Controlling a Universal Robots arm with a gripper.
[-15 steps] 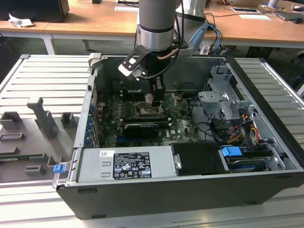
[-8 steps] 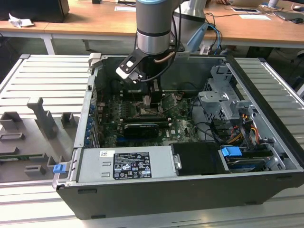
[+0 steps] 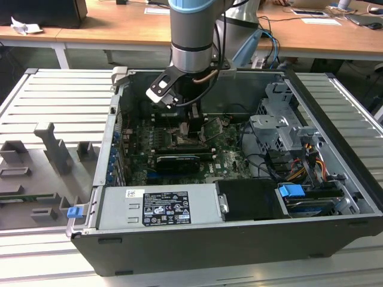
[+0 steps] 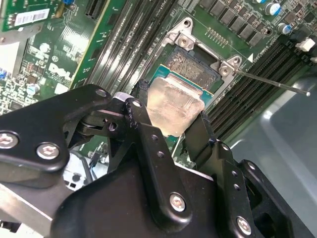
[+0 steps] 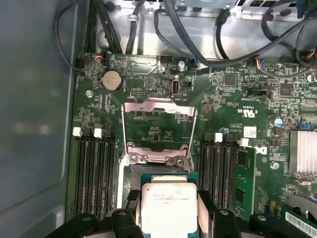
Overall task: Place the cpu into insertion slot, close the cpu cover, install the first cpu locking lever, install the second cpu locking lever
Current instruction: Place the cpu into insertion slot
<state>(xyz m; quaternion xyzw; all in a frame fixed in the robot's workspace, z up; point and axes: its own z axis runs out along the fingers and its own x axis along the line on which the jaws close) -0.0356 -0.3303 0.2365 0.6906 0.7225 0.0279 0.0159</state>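
The cpu [image 5: 167, 201], a small square chip with a silver face and green edge, sits between the black fingers [image 5: 124, 218] of my gripper [image 5: 168, 220], which is shut on it. It hangs just over the insertion slot [image 5: 132, 173], whose dark centre and silvery rim [image 4: 190, 64] show beyond the chip. The cpu cover [image 5: 158, 105], a thin silvery frame, is swung open and stands tilted up over the green board past the slot. A thin locking lever rod [image 4: 272, 83] sticks out from the slot's corner. In the exterior view my gripper [image 3: 191, 122] reaches down into the open computer case.
Black memory slots [image 5: 94, 173] flank the socket on both sides. A grey power supply box [image 3: 155, 206] lies at the case's front, a long black card [image 3: 176, 161] before the socket, a metal drive cage [image 3: 281, 128] and cables at the exterior view's right.
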